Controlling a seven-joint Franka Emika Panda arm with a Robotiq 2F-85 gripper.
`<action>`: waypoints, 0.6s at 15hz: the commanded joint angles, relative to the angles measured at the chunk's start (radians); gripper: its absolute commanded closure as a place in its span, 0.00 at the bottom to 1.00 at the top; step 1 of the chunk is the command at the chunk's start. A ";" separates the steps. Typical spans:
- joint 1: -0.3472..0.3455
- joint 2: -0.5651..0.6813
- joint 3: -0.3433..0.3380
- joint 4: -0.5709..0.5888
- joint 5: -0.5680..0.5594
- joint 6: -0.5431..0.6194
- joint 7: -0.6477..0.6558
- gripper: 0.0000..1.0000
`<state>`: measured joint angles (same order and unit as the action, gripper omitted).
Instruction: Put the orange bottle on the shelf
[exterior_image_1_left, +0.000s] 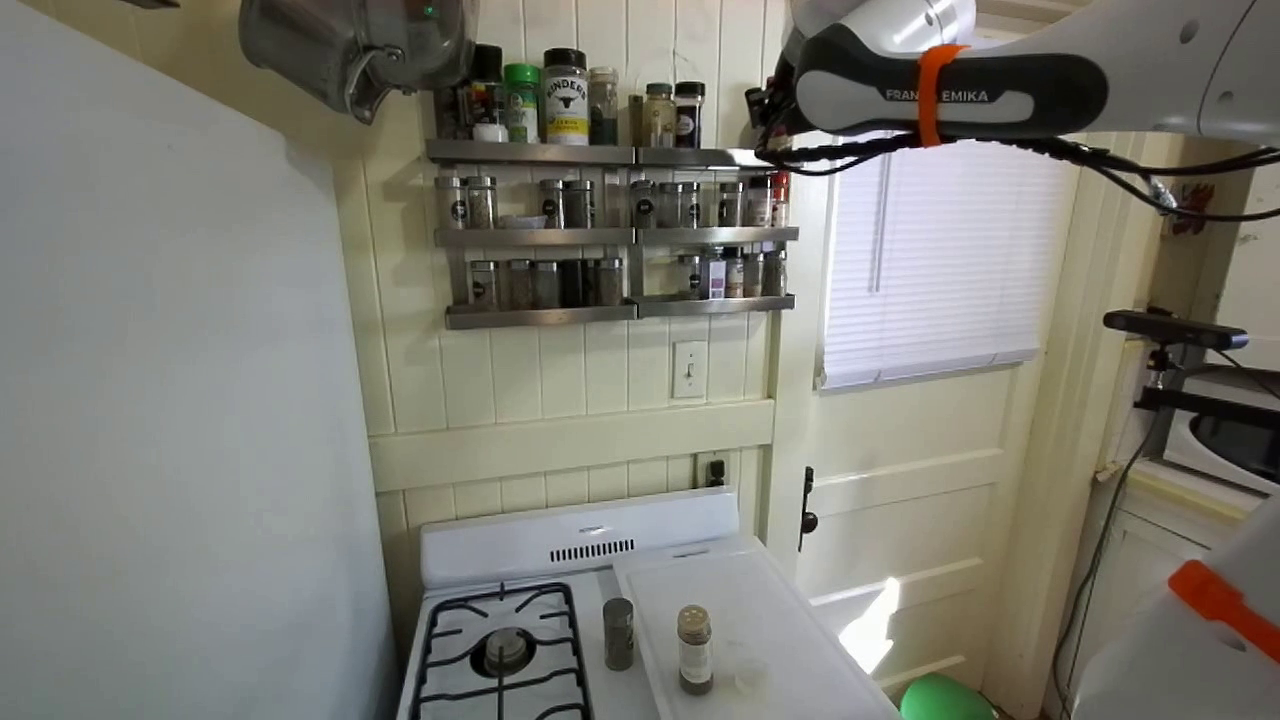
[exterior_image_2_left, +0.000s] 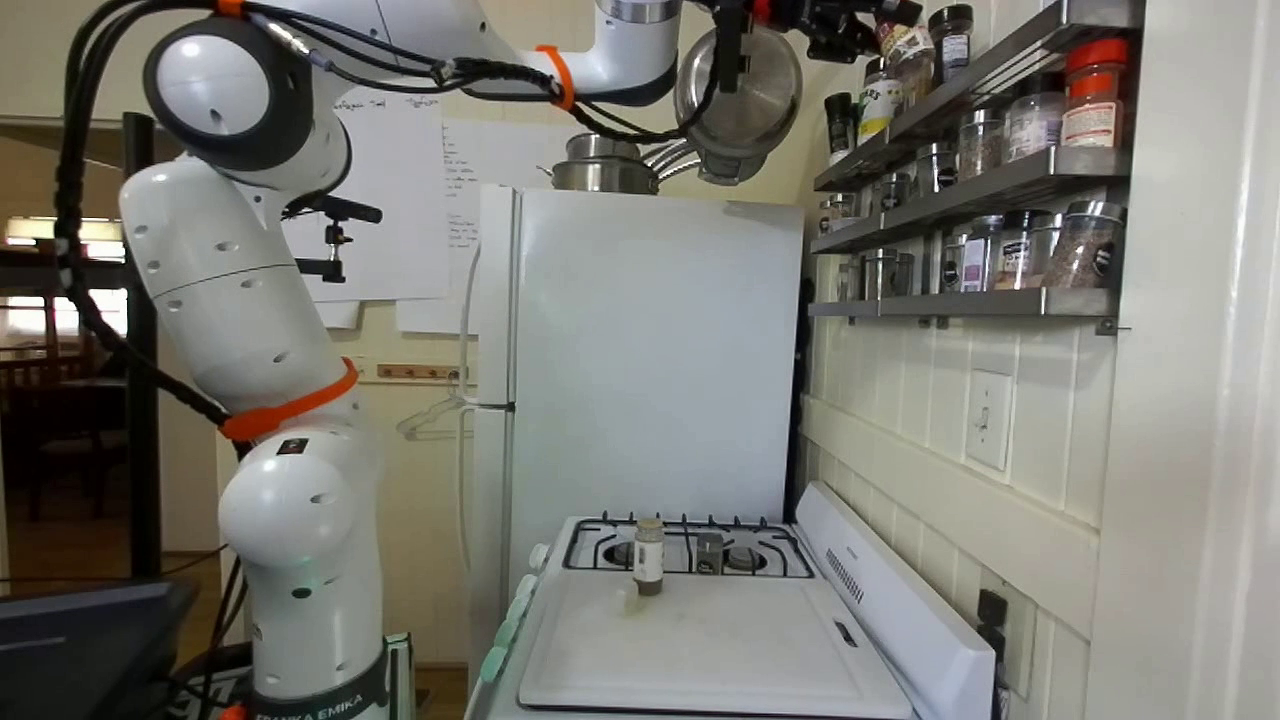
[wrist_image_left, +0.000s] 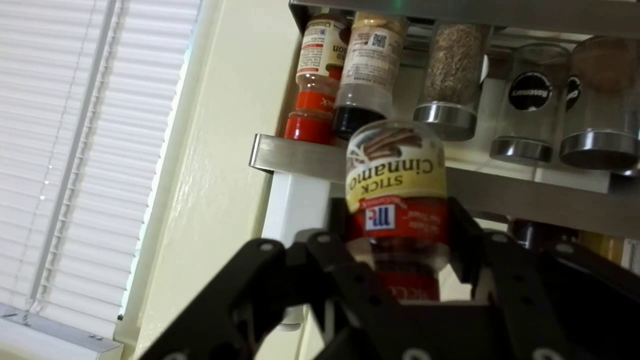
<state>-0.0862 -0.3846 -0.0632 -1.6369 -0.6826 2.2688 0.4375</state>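
Orange bottle (wrist_image_left: 397, 185) hangs cap-up in front of the shelf (wrist_image_left: 500, 195) near its right end, your tool (wrist_image_left: 400, 220) closed to the bottle's width on its upper half, likely so the base lands first.

Your Panda arm (exterior_image_2_left: 250, 330) stood tall in an exterior view, its upper half leaning back to the elbow (exterior_image_2_left: 215, 90); the forearm (exterior_image_1_left: 1050, 75) stretched out high in both exterior views. In the wrist view, your gripper (wrist_image_left: 397, 220) was clamped in a grip.

Bottle (wrist_image_left: 397, 200) is red and yellow, claw (wrist_image_left: 397, 222) seemingly black.
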 joint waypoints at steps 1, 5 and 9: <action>-0.028 0.043 0.001 0.071 0.099 -0.009 -0.096 0.76; -0.048 0.084 0.003 0.124 0.157 -0.016 -0.147 0.76; -0.060 0.128 0.003 0.182 0.205 -0.028 -0.182 0.76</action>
<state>-0.1309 -0.3012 -0.0650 -1.5252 -0.5368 2.2687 0.3080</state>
